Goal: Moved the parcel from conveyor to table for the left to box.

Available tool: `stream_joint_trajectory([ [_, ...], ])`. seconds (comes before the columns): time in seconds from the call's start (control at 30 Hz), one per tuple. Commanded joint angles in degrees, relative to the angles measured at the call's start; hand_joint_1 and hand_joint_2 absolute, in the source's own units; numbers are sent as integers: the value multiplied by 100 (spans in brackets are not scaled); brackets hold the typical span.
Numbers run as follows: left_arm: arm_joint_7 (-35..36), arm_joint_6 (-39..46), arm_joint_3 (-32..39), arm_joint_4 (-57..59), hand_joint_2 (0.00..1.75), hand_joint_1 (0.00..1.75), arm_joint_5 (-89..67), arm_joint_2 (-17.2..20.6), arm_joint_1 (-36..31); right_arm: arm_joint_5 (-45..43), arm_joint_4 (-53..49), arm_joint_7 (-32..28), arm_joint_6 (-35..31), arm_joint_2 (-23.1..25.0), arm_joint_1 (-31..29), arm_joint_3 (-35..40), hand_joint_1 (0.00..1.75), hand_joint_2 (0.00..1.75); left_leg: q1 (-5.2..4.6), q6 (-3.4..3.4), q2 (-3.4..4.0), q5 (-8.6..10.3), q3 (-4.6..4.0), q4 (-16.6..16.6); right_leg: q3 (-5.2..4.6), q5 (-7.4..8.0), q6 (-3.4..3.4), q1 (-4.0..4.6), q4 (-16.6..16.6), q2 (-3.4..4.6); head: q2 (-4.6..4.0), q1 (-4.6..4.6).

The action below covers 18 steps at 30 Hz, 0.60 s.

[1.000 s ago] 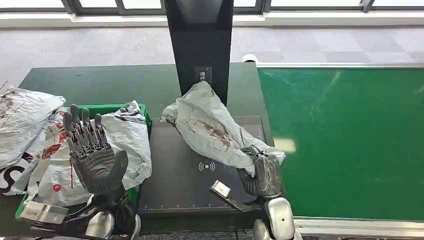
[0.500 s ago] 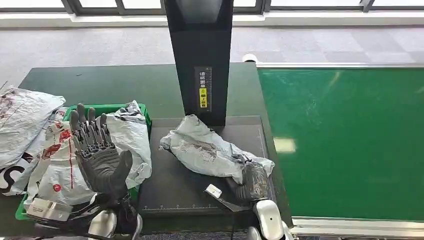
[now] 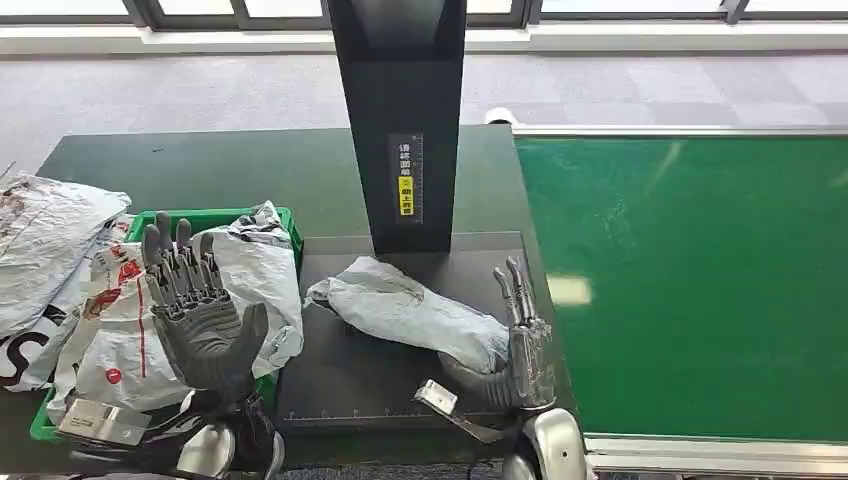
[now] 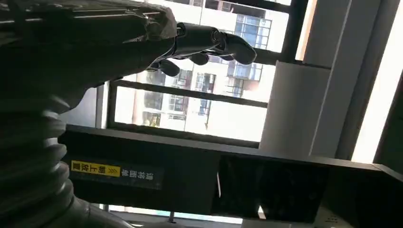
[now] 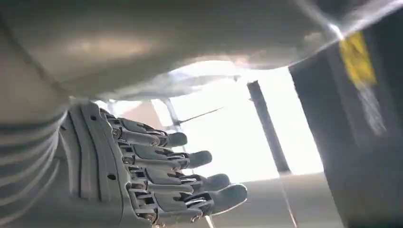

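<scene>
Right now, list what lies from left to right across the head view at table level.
Loose pile of parcels → left hand held up over the green box → grey parcel on the dark scanner plate → right hand → green conveyor belt.

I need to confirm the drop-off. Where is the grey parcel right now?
In the head view, the grey parcel lies on the dark scanner pad in front of the black post, just left of the right robot hand and right of the green bin.
</scene>
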Motion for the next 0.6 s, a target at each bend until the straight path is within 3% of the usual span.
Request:
stream_joint_trajectory([
  [0.03,-227,99,-283,268,175,0,-28,145,-110,-372,-1105,-749,0,177,293,-526,0,0,-2,2,-7,2,5,-6,6,-2,-1,-1,-4,-11,0,0],
  [0.43,-227,99,-283,268,175,0,-28,145,-110,-372,-1105,-749,0,177,293,-526,0,0,-1,1,-5,1,8,-5,10,-1,-1,0,-5,-9,0,0],
  [0.47,-227,135,-301,272,175,0,-31,155,-115,-560,-1203,-1332,0,431,334,-884,0,0,-1,3,-7,3,13,-12,16,0,-1,0,-12,-12,0,0],
  [0.53,-227,295,-361,313,175,0,-104,185,-159,-1393,-1725,-2031,0,431,418,-1072,0,0,-2,3,-11,4,11,-12,14,-2,-2,-1,-10,-17,0,0],
  [0.6,-227,461,-439,434,175,0,-253,225,-231,-1782,-2384,-2086,0,431,473,-932,0,0,-5,3,-23,6,4,-8,10,-4,-1,-4,-5,-28,0,0],
])
